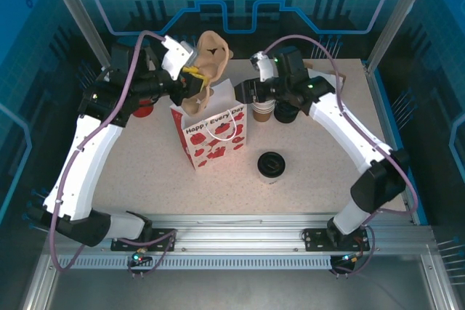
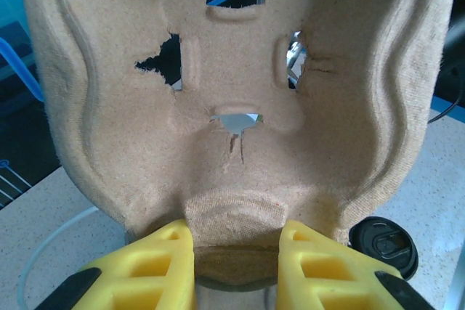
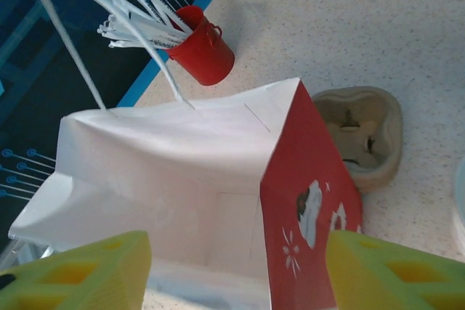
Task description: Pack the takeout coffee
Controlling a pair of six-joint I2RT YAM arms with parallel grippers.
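Blue walls (image 1: pixel 43 5) stand around a pale, dotted table (image 1: pixel 320 172).

From above, the bag (image 1: pixel 212 132) stands upright in the middle of the table. It is white and red with shapes on it. The left gripper (image 1: pixel 192 78) is over the bag's top and is clenched on a tan tray (image 1: pixel 212 56), which stands up on its end. The right gripper (image 1: pixel 247 94) is just beside the bag's right top edge. An open cup (image 1: pixel 261 110) stands right by it. The coffee (image 1: pixel 270 165), with its black lid on, stands on the table to the front and right of the bag. It is outside the bag and nothing is touching it. A red bucket (image 1: pixel 143 110) peeks out under the left arm.

From the left wrist, the left gripper (image 2: pixel 236 231) has its two yellow fingers (image 2: pixel 163 263) pressed on the bottom edge of the tray (image 2: pixel 232 70). The tray has torn holes in it. A round black lid (image 2: pixel 383 246) is down on the table at the lower right. I cannot tell if a cup is under it.

From the right wrist, the right gripper (image 3: pixel 236 245) is spread wide and grips nothing. The bag (image 3: pixel 182 172) is open, and its white handle (image 3: pixel 73 12) loops up. Past it, the bucket (image 3: pixel 205 54) holds white sticks (image 3: pixel 134 12). A flat tray (image 3: pixel 361 136) lies on the table just beside the bag's red side.
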